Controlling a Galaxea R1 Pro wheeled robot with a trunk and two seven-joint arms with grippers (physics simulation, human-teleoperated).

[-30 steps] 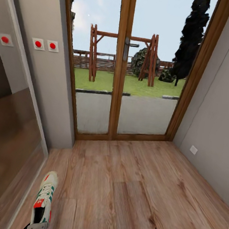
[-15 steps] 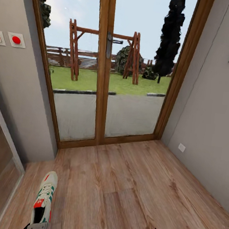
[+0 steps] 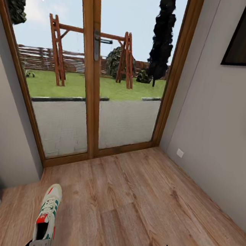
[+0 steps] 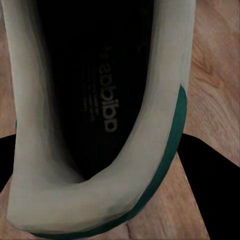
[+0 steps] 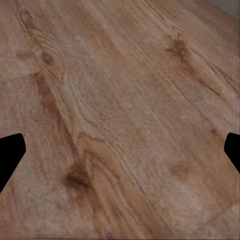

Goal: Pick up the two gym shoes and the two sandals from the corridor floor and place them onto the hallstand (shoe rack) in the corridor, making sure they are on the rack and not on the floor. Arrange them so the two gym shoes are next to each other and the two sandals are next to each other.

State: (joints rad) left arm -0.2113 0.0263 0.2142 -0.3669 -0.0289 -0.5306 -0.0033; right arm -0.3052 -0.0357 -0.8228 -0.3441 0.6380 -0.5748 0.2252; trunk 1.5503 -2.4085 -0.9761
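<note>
One white gym shoe (image 3: 47, 215) with green side stripes and red-orange tongue, toe pointing away toward the glass door, heel at the picture's lower edge, clamped in the left gripper (image 3: 39, 244); dark inside with printed lettering seen close up from the left wrist (image 4: 95, 100); light brown wood-plank corridor floor (image 3: 136, 201) beneath

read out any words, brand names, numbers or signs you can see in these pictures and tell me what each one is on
"adidas": printed in pale letters on the dark insole of the white lace-up gym shoe with green trim, seen mirrored in the left wrist view; the same shoe appears in the head view.
Smaller print beside that brand name on the insole: too blurred to read.
No legible text on the wooden glass door, the grey wall or the wood-plank floor.
</note>
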